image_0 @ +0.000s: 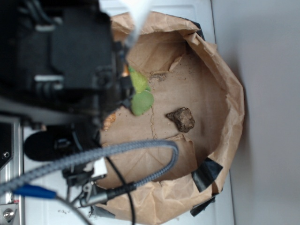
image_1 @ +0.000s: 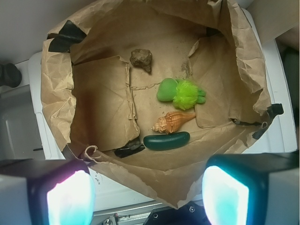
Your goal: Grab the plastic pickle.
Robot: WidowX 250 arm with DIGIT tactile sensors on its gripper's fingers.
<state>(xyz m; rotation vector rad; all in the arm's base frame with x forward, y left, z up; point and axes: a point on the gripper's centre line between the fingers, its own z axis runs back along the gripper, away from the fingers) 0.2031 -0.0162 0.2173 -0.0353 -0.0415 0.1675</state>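
Note:
In the wrist view the plastic pickle (image_1: 166,140), a glossy dark teal-green oblong, lies on its side on the floor of a brown paper bag (image_1: 93,112), near the bag's closest wall. My gripper (image_1: 147,197) hangs high above the bag's near rim, open, with nothing between its two pale fingers (image_1: 70,197). The pickle sits well beyond the fingertips. In the exterior view the arm (image_0: 61,61) hides the pickle.
An orange shell (image_1: 172,122) lies just behind the pickle. A fuzzy lime-green toy (image_1: 185,93) (image_0: 140,91) and a brown rock (image_1: 141,58) (image_0: 181,118) sit farther in. The crumpled bag walls (image_0: 225,84) ring everything. Black tape (image_1: 65,36) marks the rim.

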